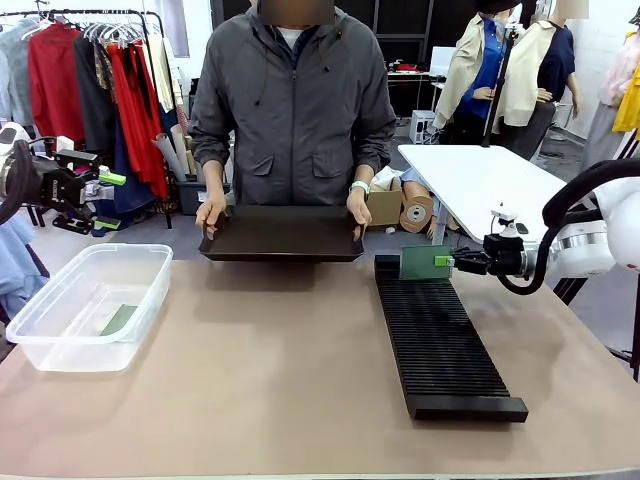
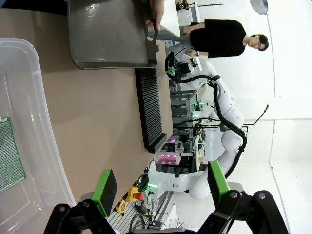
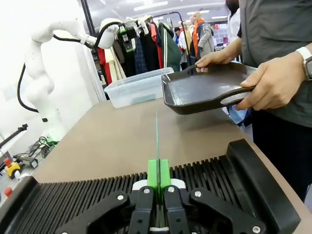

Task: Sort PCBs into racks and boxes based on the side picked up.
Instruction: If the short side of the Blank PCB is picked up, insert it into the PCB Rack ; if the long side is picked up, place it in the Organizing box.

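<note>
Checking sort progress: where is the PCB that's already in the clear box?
In the front view, one PCB lies flat on the floor of the clear box at the table's left, below the open left tool.

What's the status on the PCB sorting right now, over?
Left gripper open, raised beside the box, one PCB inside. Right gripper shut on PCB above the rack's far end. Person's tray held nearby, not blocking.

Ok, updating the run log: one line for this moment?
right gripper: shut on PCB above rack | left gripper: open | box: one PCB | person: holding tray
</note>
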Controlling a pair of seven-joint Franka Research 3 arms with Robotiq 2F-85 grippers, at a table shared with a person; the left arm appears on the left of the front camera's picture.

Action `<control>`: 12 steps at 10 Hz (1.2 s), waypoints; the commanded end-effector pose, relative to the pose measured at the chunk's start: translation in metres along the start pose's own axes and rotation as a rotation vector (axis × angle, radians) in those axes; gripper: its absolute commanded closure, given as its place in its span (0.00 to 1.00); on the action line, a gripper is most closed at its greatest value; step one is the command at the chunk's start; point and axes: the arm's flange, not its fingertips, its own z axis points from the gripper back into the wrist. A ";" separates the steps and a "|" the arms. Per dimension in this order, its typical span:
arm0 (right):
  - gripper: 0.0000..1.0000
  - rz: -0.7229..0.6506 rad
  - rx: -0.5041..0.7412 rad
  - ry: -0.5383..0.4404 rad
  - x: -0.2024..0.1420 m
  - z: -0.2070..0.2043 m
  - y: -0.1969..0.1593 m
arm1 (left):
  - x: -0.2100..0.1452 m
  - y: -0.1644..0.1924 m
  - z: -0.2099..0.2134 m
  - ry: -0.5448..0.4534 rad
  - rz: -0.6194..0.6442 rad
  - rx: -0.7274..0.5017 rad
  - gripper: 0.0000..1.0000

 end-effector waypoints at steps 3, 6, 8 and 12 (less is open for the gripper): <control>1.00 0.098 -0.004 0.001 -0.014 -0.003 -0.006 | -0.002 -0.002 0.001 -0.002 -0.004 0.012 0.03; 1.00 0.102 -0.026 -0.007 -0.021 0.000 -0.006 | -0.002 -0.002 0.001 -0.002 -0.004 0.012 0.03; 1.00 0.112 -0.033 -0.003 -0.025 0.000 -0.006 | -0.002 -0.002 0.001 -0.002 -0.004 0.012 0.03; 1.00 0.135 -0.038 0.008 -0.026 -0.003 -0.004 | -0.002 -0.002 0.001 -0.002 -0.004 0.012 0.03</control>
